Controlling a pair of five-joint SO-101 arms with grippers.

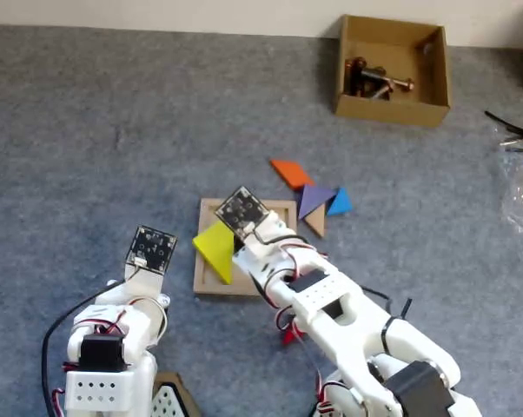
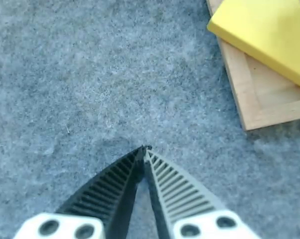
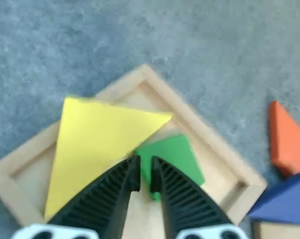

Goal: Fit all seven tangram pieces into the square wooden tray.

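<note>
Across tray rim [image 1: 208, 208], yellow triangle [image 1: 216, 248].

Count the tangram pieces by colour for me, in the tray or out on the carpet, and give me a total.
Yellow triangle piece: 1
Green four-sided piece: 1
Orange parallelogram piece: 1
Purple triangle piece: 1
Blue triangle piece: 1
Plain wood triangle piece: 1
Red piece, mostly hidden under an arm: 1
Total: 7

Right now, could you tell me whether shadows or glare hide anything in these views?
High view: no glare on the tray; left wrist view: a faint shadow on the carpet beside the left gripper; right wrist view: the yellow triangle lies evenly lit.
</note>
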